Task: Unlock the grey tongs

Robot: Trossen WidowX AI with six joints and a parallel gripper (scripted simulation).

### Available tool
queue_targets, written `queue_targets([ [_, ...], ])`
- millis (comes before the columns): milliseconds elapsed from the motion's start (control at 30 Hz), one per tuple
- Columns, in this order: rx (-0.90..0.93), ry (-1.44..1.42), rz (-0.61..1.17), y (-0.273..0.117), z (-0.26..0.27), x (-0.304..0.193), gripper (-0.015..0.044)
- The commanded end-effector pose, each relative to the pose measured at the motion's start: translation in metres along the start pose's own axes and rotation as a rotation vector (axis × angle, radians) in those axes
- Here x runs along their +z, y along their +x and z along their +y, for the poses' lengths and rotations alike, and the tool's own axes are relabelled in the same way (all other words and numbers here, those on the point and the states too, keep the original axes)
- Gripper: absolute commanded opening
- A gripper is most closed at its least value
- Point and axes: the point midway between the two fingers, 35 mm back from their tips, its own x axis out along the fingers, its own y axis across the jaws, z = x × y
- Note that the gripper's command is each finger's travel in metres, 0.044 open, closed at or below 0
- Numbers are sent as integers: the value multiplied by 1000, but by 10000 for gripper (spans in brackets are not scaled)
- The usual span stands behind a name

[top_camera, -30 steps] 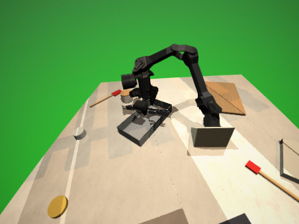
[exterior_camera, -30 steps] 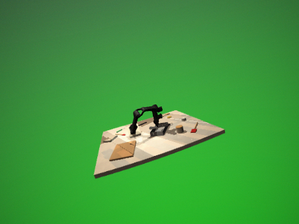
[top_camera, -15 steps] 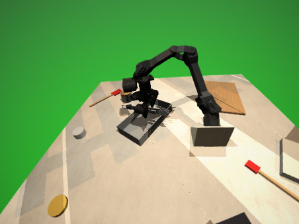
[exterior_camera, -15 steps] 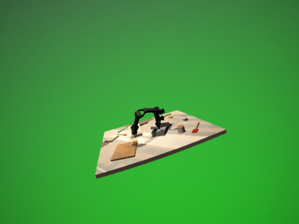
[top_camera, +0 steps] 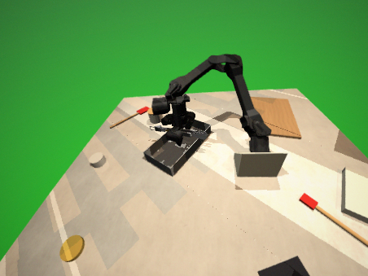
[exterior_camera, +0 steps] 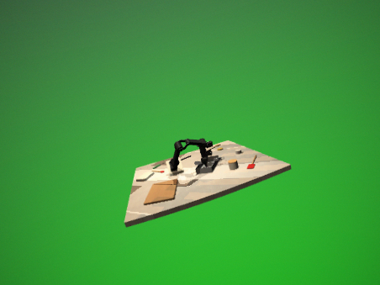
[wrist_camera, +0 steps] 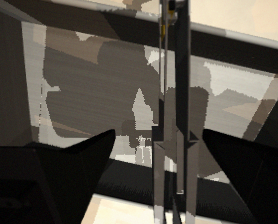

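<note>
Wrist view shows the two dark fingers of the black parallel-jaw gripper (wrist_camera: 157,150) standing wide apart, one at the left and one at the right of the picture, with nothing held between them. The thin grey metal tongs (wrist_camera: 170,165) run between the fingers, and they lie across the dark rectangular roasting tin (wrist_camera: 75,100), whose grey floor is seen below. The two blades of the tongs are close together along the whole length, so I judge they are locked shut. From the top view, the gripper (top_camera: 178,129) is low over the far end of the tin (top_camera: 171,162), and the tongs (top_camera: 195,132) rest across the rim there, one end reaching out over the left side. The flat brown wooden board (top_camera: 281,117) lies well apart from the tin, at the far right of the table, behind the base of the arm, and nothing lies on it. So the task is at its beginning, in my judgement: the gripper is placed around the tongs but has not closed on them. What is left is the grasp, the lift, the turn with tips down and the squeeze to unlock, the carry to the board, and the release.
</note>
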Motion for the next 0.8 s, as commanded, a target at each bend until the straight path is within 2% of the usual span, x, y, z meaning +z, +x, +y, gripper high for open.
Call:
queue_targets([
  [0,-5,-7,1,5,0,-2,440],
  [33,-5,-7,1,6,0,-2,440],
  [433,-1,0,1,3,0,0,125],
  [767,-1,0,1,3,0,0,58],
])
